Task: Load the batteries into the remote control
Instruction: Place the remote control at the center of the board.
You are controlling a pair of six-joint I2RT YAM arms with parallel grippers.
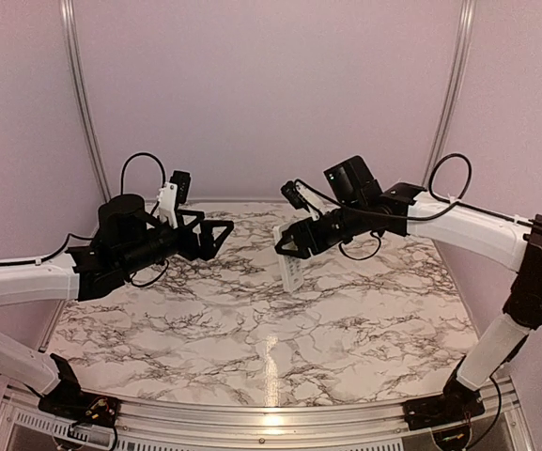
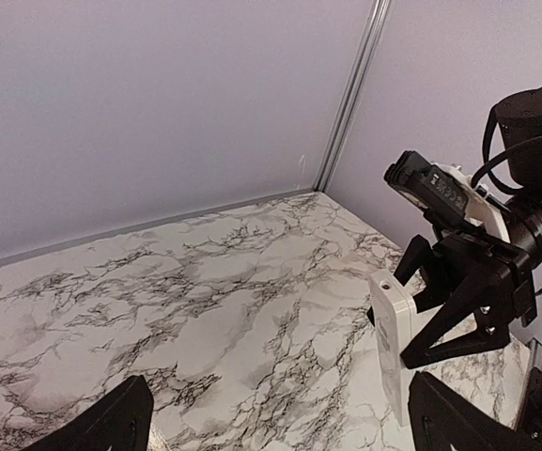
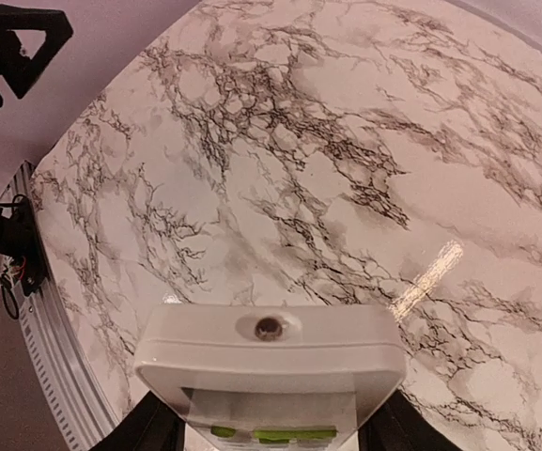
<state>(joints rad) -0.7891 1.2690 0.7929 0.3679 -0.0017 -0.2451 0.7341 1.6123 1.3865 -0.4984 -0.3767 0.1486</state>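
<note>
My right gripper point(image 1: 286, 242) is shut on the white remote control point(image 1: 292, 259) and holds it in the air above the marble table point(image 1: 252, 319), its long side hanging down. In the right wrist view the remote's end point(image 3: 271, 352), with a small dark window, fills the space between my fingers point(image 3: 148, 427), and green buttons show below. My left gripper point(image 1: 222, 237) is open and empty, level with the remote and a short way to its left. In the left wrist view the remote point(image 2: 393, 343) hangs at the right, held by the right gripper point(image 2: 440, 310). No batteries are in view.
Metal frame posts point(image 1: 81, 94) stand at the back corners against lilac walls. The table's metal front rail point(image 1: 271, 423) runs between the arm bases. The left gripper also shows in the top left of the right wrist view point(image 3: 17, 38).
</note>
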